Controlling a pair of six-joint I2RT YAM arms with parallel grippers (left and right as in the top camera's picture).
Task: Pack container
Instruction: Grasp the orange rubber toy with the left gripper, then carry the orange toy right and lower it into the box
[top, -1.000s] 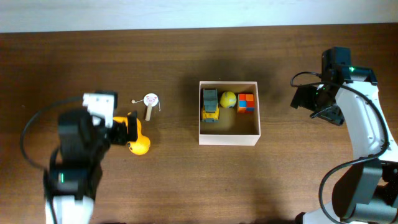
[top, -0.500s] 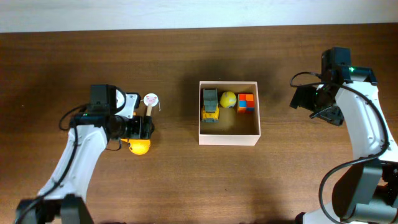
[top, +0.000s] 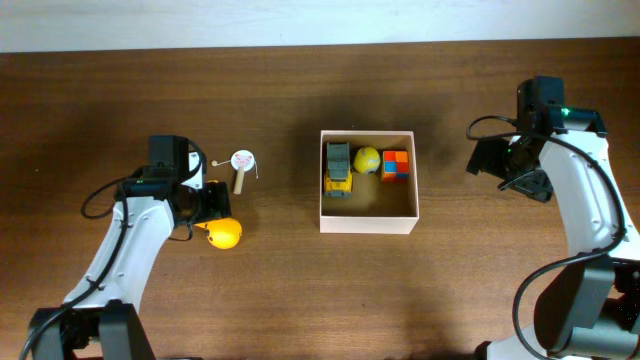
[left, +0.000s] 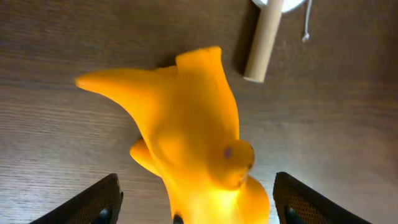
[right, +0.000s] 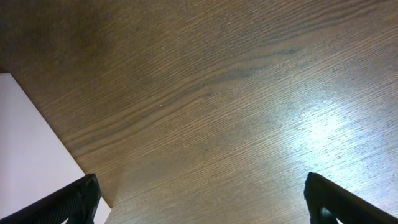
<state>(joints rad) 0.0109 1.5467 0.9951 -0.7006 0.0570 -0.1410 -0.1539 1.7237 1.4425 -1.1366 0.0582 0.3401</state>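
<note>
Since half a second ago the left gripper (top: 207, 203) has drawn a little farther from the container (top: 368, 227), and more of the yellow duck (top: 224, 234) now shows. The right arm has not stirred.

From overhead, the container sits at mid-table holding a toy truck (top: 338, 168), a yellow ball (top: 367, 159) and a coloured cube (top: 396, 165); its near half is bare. The duck and a small stick rattle (top: 241, 168) lie well out on its left. The right gripper (top: 498, 163) hangs off its right side.

At the left wrist, the left gripper (left: 199, 205) is spread wide, one finger on each side of the duck (left: 186, 118) and neither touching it. The rattle's handle (left: 264, 40) lies just beyond the duck.

At the right wrist, the right gripper (right: 208, 202) is spread over bare wood, with the container's white wall (right: 31, 143) at the edge.

I'd reckon the duck is next. Centre the fingers on its plump body, not its tail. Close gently, as it looks soft, and keep clear of the rattle.
</note>
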